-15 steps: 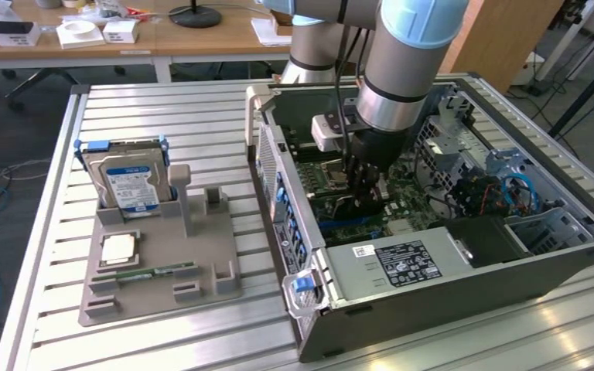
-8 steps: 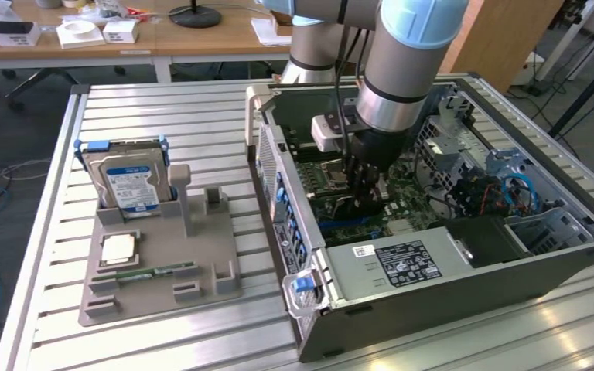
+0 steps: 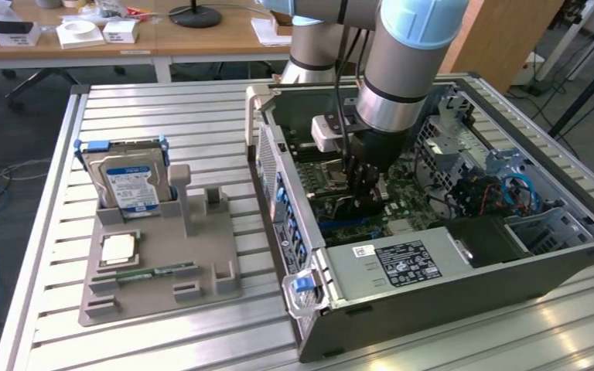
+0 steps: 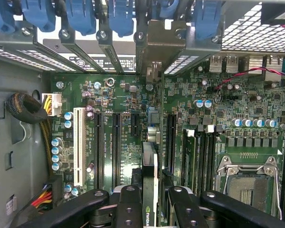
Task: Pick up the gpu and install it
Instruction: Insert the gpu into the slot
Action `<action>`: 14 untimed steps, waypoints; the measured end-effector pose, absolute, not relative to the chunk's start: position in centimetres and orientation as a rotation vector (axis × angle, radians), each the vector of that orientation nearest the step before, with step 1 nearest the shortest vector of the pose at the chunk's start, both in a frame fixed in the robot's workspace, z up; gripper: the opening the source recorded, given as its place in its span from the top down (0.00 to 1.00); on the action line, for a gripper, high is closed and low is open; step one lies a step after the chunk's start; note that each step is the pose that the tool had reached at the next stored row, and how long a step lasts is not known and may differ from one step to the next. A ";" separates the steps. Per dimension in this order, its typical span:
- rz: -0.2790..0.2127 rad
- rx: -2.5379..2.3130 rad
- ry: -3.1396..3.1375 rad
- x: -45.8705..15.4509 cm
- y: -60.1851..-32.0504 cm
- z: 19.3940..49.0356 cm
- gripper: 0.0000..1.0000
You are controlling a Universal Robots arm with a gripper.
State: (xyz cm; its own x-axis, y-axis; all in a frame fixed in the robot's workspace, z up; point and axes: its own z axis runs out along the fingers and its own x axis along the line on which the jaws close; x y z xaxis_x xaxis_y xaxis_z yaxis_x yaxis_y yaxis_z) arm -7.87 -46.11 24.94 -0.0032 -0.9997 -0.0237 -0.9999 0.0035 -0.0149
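Observation:
My gripper [image 3: 364,193] reaches down into the open computer case [image 3: 544,247], just above the green motherboard [image 4: 123,95]. In the wrist view the black fingers [image 4: 128,206] of the gripper [image 4: 149,206] are shut on the gpu [image 4: 149,164], a thin dark card seen edge-on with a green logo near the fingers. The card stands upright over the board, between two long black expansion slots [image 4: 116,142]. Its metal end bracket [image 4: 154,45] lies against the case's rear slot openings. Whether the card's edge sits in a slot is hidden.
A white slot [image 4: 79,137] and the CPU socket [image 4: 249,180] flank the card. Blue retaining clips [image 4: 121,16] line the case's rear. On the exterior view's left, a grey holder [image 3: 209,286] carries a silver hard drive [image 3: 127,182], a chip [image 3: 118,247] and a green memory stick [image 3: 152,272].

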 end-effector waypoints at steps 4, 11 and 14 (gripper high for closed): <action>0.010 -2.198 2.206 -7.9 -46.1 24.9 0.74; 0.010 -2.198 2.206 -7.9 -46.1 24.9 0.74; 0.010 -2.198 2.206 -7.9 -46.1 24.9 0.74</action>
